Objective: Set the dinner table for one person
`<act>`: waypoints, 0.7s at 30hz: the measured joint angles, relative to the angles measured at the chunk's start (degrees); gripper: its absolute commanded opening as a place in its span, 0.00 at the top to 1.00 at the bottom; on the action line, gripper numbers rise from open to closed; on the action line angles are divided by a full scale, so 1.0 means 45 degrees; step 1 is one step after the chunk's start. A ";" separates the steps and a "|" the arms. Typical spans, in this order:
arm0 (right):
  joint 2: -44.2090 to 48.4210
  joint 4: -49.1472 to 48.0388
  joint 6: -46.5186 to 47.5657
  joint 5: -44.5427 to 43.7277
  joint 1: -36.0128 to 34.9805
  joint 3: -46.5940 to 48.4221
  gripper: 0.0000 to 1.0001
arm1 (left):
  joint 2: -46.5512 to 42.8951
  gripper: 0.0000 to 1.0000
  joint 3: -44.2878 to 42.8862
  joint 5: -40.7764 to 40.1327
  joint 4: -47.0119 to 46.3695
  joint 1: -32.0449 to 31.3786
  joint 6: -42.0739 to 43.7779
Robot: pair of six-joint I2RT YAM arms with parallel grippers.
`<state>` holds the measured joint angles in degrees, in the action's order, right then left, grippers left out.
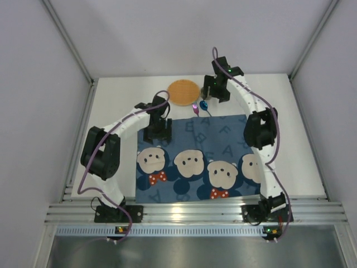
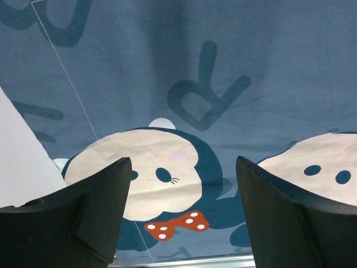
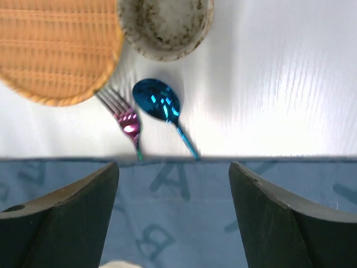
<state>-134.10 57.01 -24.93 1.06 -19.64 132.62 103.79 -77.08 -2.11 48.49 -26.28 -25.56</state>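
From above, the white tabletop (image 1: 301, 145) spans mid-frame under the placemat (image 1: 195, 159): rigid, fixed, a surface to load, not grasp. Left wrist view: the left tool (image 2: 181, 167) gapes empty over the placemat. Right wrist view: the right tool (image 3: 173, 167) gapes empty too; the speckled bowl (image 3: 164, 25) at top centre looks empty, spoon (image 3: 159, 100) below it.

Woven plate (image 3: 56, 50), speckled bowl (image 3: 165, 25), pink fork (image 3: 127, 120), blue spoon (image 3: 159, 101) on dinner table (image 3: 279, 84), placemat (image 3: 173, 206) edge, fingers (image 3: 61, 223) apart
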 measured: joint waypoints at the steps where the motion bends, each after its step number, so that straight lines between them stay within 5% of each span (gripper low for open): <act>1: -0.0529 0.0126 0.0112 -0.0243 -0.0058 0.0549 0.20 | 0.0000 0.20 0.0044 0.0049 -0.0097 0.0044 0.0005; 21: -0.2555 0.0631 0.0656 -0.2424 -0.1273 0.0792 0.39 | 0.1219 0.22 0.0389 0.1525 -0.1253 0.1647 0.0520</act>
<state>-145.60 59.86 -21.98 -9.85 -25.36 136.18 109.27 -75.33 4.75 42.85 -18.87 -23.22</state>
